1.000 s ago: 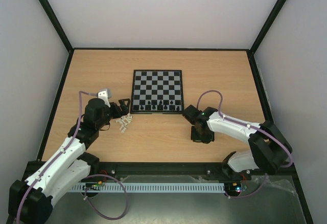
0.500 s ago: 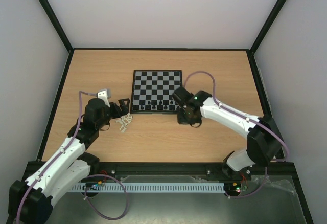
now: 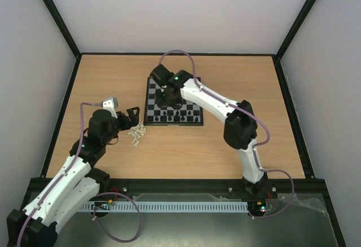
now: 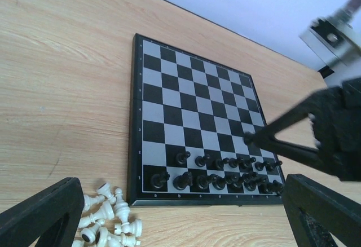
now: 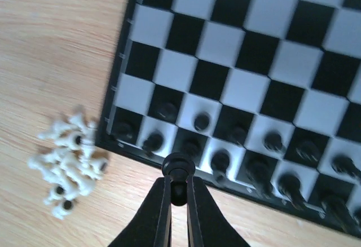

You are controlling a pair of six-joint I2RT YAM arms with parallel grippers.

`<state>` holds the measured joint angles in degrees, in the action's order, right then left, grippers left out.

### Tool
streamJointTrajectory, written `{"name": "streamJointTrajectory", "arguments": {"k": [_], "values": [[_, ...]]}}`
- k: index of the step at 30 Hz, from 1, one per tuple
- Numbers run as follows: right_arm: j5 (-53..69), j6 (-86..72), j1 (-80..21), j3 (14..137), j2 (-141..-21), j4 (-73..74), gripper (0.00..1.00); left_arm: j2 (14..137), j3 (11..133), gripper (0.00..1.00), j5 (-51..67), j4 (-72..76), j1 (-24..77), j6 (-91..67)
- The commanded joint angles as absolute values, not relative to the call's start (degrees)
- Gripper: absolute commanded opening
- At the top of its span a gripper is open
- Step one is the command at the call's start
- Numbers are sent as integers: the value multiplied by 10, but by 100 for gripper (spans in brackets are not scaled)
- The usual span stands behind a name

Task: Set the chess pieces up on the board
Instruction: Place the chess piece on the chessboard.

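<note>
The right hand (image 5: 179, 186) is pinching a black chess piece (image 5: 178, 166) above the board (image 3: 189, 86). The left hand (image 3: 134, 116) is hovering spread wide beside the heaped white pieces (image 3: 136, 136).

This is a robotics lab test cell, not a lived-in room. Plain white walls (image 3: 180, 10) box in a wood-grain bench (image 3: 113, 78), and black frame posts (image 3: 55, 16) run along the corners. The white-and-black left arm (image 3: 67, 173) and right arm (image 3: 207, 97) are mounted on a black rail (image 3: 180, 185) at the near edge. Beside the rail are a slotted white cable duct (image 3: 180, 207), loose purple cables (image 3: 139, 219) and bare sheet metal (image 3: 197, 230).
</note>
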<state>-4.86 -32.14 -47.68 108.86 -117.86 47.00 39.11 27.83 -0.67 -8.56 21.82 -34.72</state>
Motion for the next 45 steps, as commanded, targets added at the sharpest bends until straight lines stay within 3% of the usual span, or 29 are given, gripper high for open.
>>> {"name": "streamJointTrajectory", "arguments": {"k": [1,7,26,45], "values": [[-8,-271,-481,1207,-1245,524,1,367,299,99,-21,-119,215,-344],[30,-252,-483,1298,-1323,530,1,351,304,99,-31,-138,215,-342],[50,-239,-496,1351,-1440,508,1,313,291,99,-26,-148,216,-365],[-4,-239,-503,1357,-1441,537,2,312,290,100,-27,-147,215,-365]]}}
